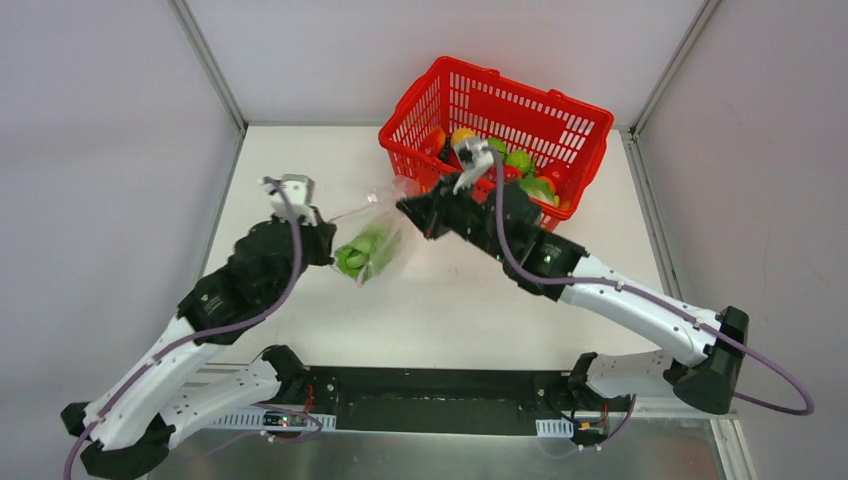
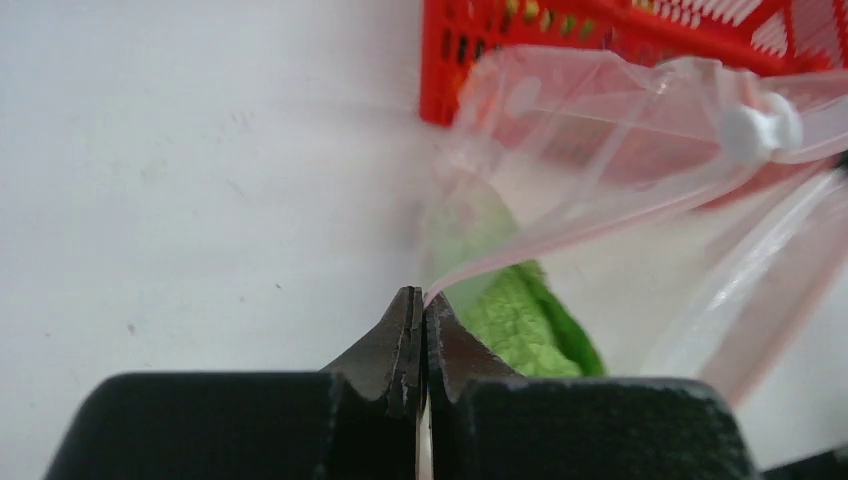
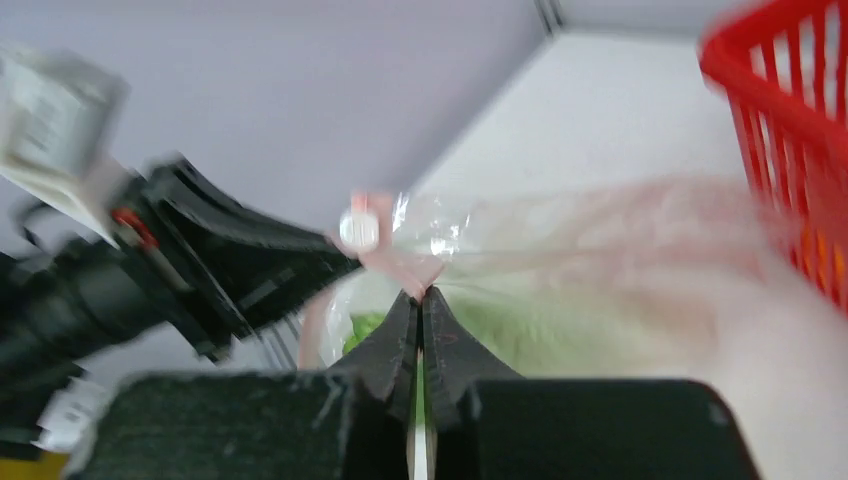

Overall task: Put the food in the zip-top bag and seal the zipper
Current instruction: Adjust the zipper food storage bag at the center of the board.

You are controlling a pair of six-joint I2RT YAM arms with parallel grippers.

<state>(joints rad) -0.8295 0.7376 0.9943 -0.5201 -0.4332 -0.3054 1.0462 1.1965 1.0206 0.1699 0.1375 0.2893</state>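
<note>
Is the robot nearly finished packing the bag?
About partway. Done: the green cabbage is inside the clear bag. In hand: the left pincer and right pincer each pinch the bag's edge, holding it between them. Left: more toy food sits in the red basket, and the pink zipper looks open, not sealed.

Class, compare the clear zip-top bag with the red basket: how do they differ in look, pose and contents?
The zip-top bag is clear, soft and crinkled; the red basket is a stiff lattice. The bag is pinched between the left gripper and right gripper; the basket stands on the table. The bag shows green cabbage; the basket holds several mixed-colour pieces. Both hold toy food.
</note>
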